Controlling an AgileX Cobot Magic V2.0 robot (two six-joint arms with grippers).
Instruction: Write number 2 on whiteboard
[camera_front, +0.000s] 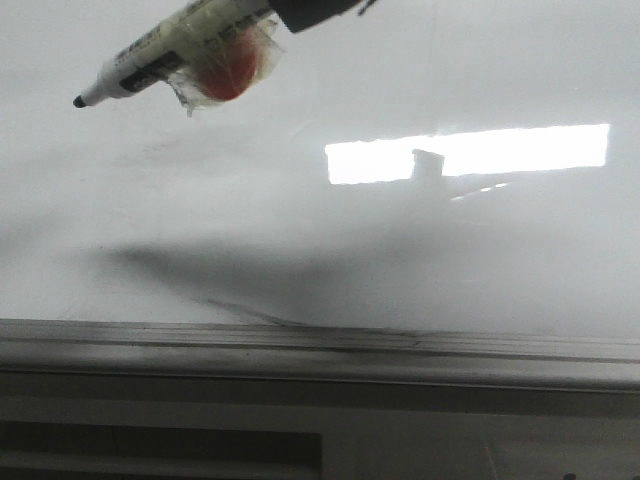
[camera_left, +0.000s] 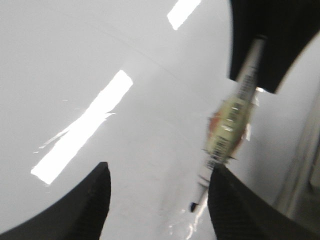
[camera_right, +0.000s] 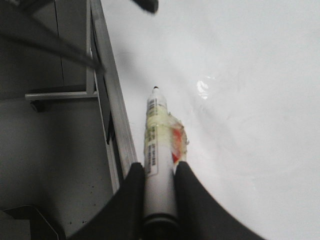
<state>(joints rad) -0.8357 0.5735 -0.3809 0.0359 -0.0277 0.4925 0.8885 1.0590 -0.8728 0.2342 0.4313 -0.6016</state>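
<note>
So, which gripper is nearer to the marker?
Right. The right gripper is shut on the marker. The left gripper is open, with the marker beside one finger, not gripped.

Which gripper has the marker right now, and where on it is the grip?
The right gripper holds the marker by its rear barrel, tip pointing out. The left gripper is open, empty.

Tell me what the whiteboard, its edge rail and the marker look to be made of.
Whiteboard: smooth glossy coated panel, since it mirrors a bright ceiling light; core unknown. Edge rail: likely aluminium, a dull grey ribbed strip. Marker: probably white plastic with a dark tip, wrapped in crinkled clear tape, gripped by the right gripper.
</note>
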